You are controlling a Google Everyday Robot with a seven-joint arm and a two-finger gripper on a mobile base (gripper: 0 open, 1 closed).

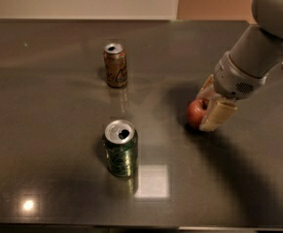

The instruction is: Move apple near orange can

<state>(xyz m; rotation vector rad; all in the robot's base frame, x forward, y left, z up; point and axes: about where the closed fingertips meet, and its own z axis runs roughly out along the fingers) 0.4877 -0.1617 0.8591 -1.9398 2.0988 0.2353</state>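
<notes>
Apple (196, 112), round and red, beside cream gripper (208, 108) on glossy table (44, 130)

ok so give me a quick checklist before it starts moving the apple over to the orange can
1. Gripper at the apple: ok, it sits right against it.
2. Firm hold on the apple: cannot tell.
3. Orange can upright: ok, standing to the left of the apple and farther back.
4. Straight line from apple to orange can free: ok, only bare table between them.
5. Green can off that line: ok, it stands nearer the camera.
6. Apple near orange can: not ok, not yet moved.
</notes>
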